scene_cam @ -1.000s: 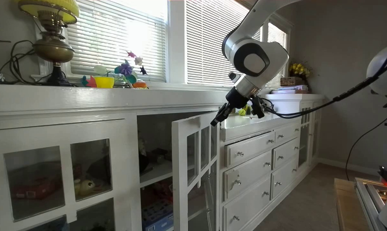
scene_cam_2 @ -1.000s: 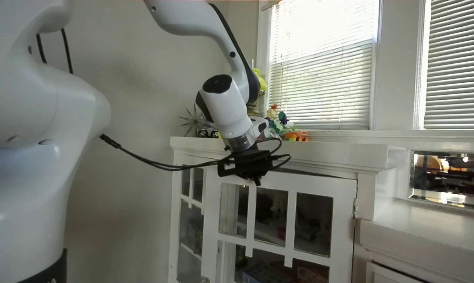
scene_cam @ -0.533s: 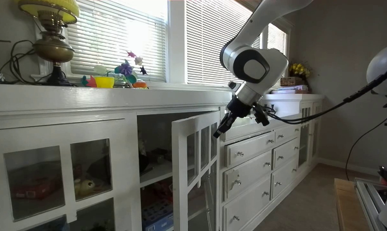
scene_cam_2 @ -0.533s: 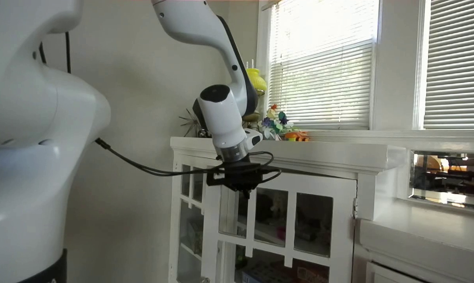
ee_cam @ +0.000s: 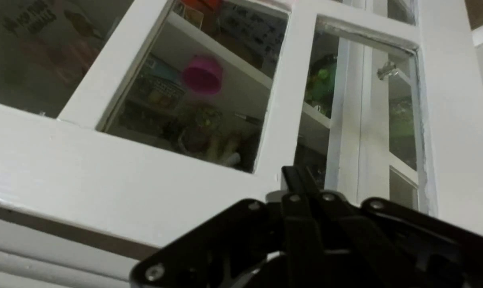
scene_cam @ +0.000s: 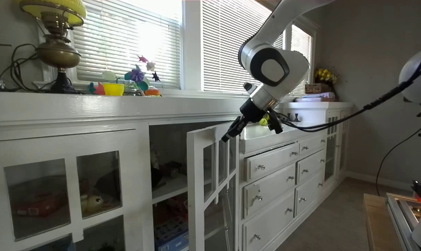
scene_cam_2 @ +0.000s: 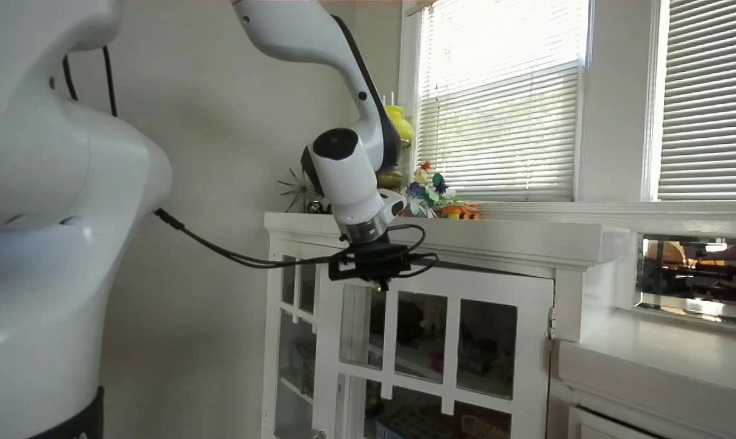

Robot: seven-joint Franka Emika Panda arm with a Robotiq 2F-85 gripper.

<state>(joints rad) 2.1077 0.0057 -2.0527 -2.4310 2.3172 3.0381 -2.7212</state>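
Note:
My gripper (scene_cam: 225, 139) is shut with nothing between its fingers. It points down and forward at the upper part of a white glass-paned cabinet door (scene_cam: 195, 174), which stands ajar. In an exterior view the gripper (scene_cam_2: 381, 285) is in front of the door (scene_cam_2: 535, 341), near its top rail. In the wrist view the closed fingertips (ee_cam: 296, 170) overlap the door frame (ee_cam: 85, 160) beside a pane; I cannot tell whether they touch it. Through the glass a pink cup (ee_cam: 202, 75) sits on a shelf. A blue box (scene_cam: 175, 235) lies lower inside the cabinet.
A brass lamp (scene_cam: 58, 52), a yellow cup (scene_cam: 113, 89) and colourful flower ornaments (scene_cam: 137, 75) stand on the cabinet top. White drawers (scene_cam: 273, 188) with knobs are beside the door. Black cables (scene_cam: 377, 101) hang from the arm. A wooden surface (scene_cam: 379, 219) is by the robot base.
My gripper first went lower along the door, then rose a little and shifted toward the door's free edge. It stays shut. The door has not visibly moved.

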